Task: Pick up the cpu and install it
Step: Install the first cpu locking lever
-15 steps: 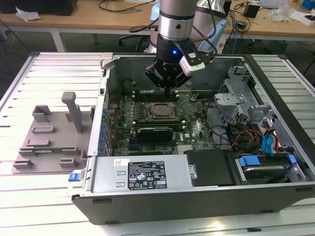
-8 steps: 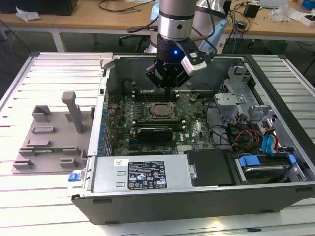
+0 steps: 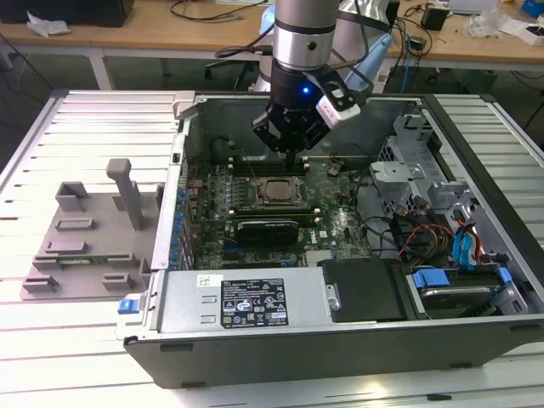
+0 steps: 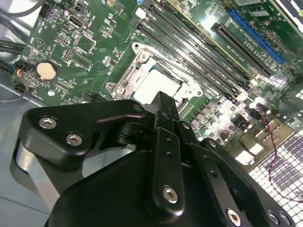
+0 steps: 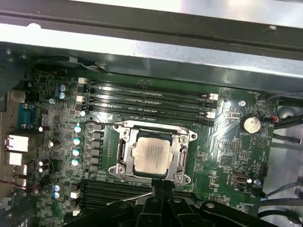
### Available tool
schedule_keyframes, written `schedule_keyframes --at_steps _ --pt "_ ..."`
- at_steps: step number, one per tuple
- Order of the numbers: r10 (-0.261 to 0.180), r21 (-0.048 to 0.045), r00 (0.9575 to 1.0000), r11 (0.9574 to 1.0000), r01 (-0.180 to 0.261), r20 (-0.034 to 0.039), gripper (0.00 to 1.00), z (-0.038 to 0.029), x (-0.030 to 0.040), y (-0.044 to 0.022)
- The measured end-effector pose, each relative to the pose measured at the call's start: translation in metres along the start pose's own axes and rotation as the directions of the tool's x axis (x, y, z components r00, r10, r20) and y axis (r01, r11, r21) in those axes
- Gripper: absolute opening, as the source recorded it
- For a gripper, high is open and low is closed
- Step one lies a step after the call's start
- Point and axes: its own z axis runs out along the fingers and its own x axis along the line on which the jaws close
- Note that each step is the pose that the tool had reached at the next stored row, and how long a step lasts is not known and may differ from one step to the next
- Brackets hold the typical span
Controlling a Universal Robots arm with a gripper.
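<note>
Slatted surface [image 3: 85, 340], open PC case [image 3: 340, 340] — I see cpu [image 5: 152, 152] seated in socket; end effector [image 5: 161, 189] just above it — fingers together, holding nothing.

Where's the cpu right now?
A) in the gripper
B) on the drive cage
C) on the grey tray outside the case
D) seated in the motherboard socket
D: the cpu lies flat inside the socket frame on the motherboard, with the gripper just above it.

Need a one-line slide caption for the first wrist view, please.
CPU seated in the motherboard socket frame, pincer closed and empty just above the socket.
</note>
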Motion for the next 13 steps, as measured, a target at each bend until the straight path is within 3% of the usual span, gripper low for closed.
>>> schedule_keyframes --at_steps 8,13 --pt "-0.055 0.0010 0.9985 0.9985 0.055 0.0046 0.11 0.0000 0.0000 0.0000" --pt "-0.101 0.0021 0.9948 0.9949 0.101 0.0084 0.11 0.0000 0.0000 0.0000"
